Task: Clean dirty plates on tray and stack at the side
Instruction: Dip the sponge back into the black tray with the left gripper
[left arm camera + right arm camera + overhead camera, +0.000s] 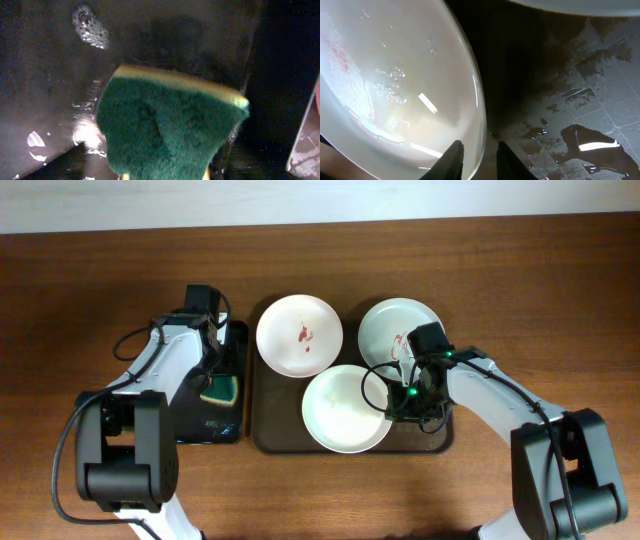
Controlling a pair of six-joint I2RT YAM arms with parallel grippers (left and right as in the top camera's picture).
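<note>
Three dirty plates sit on the tray (272, 425): one at 11 o'clock (300, 337) with a clear red smear, one at 1 o'clock (392, 323) also marked red, and the 6 o'clock plate (345, 410), which looks wet with only a faint pink trace in the right wrist view (395, 75).

The thing that matters is the right gripper (402, 398). It's parked at the 3 o'clock edge of that 6 o'clock plate, and up close (479, 150) its two fingers straddle the rim, one over the plate and one over the wet tray. I can see a gap on both sides, so I'd call it released, not pinching yet. The rim runs roughly 12 to 6 between the fingers, so a straight squeeze should catch it. The right arm is clearly the nearer one for this plate.

Over at 9 o'clock the left gripper (210, 375) hangs above the black tray (215, 432) with the sponge (165, 130) filling its camera. No fingers show, so I can't tell if it's grasping it.
</note>
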